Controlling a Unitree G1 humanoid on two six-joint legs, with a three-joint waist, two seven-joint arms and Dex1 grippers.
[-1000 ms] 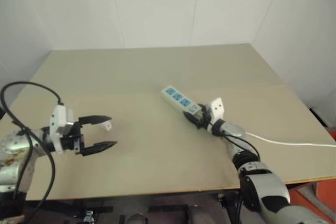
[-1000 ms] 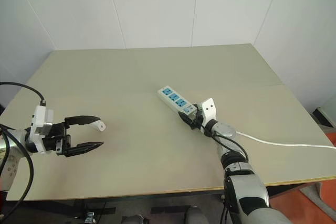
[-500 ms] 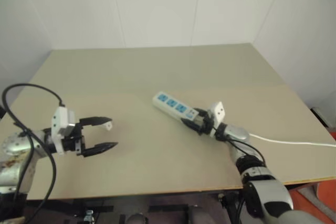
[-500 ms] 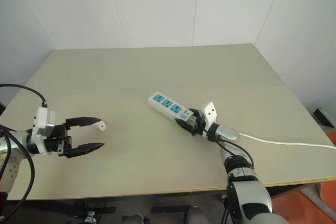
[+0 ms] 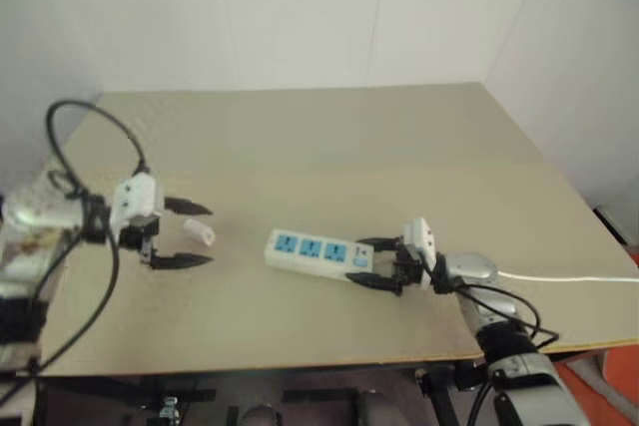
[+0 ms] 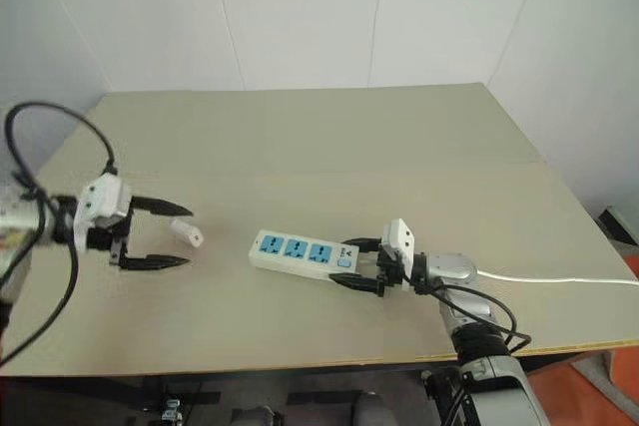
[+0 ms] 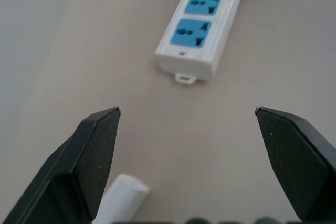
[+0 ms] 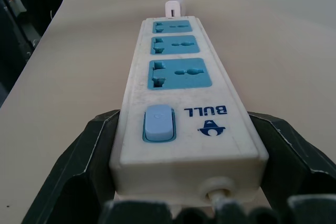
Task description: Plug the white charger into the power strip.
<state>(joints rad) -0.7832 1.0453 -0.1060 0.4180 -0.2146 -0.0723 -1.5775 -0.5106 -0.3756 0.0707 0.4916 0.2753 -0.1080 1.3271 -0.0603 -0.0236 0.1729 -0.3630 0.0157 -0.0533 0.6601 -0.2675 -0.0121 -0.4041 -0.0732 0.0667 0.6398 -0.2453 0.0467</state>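
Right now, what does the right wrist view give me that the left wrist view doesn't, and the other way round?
Right wrist view alone: the strip's switch end, gripped between the right gripper's jaws, and the brand mark. Left wrist view alone: the left gripper's jaws wide open above bare table, with the charger by one finger. Both: the strip's three blue sockets and the charger, which lies past the strip's far end, unplugged.

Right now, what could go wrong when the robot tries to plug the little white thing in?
1. The white charger lies loose on the table between the open left gripper's fingers; closing off-centre could knock it away.
2. The right gripper clamps only the switch end of the power strip, so pushing on the far sockets might swing it.
3. The white cord could tug the strip.
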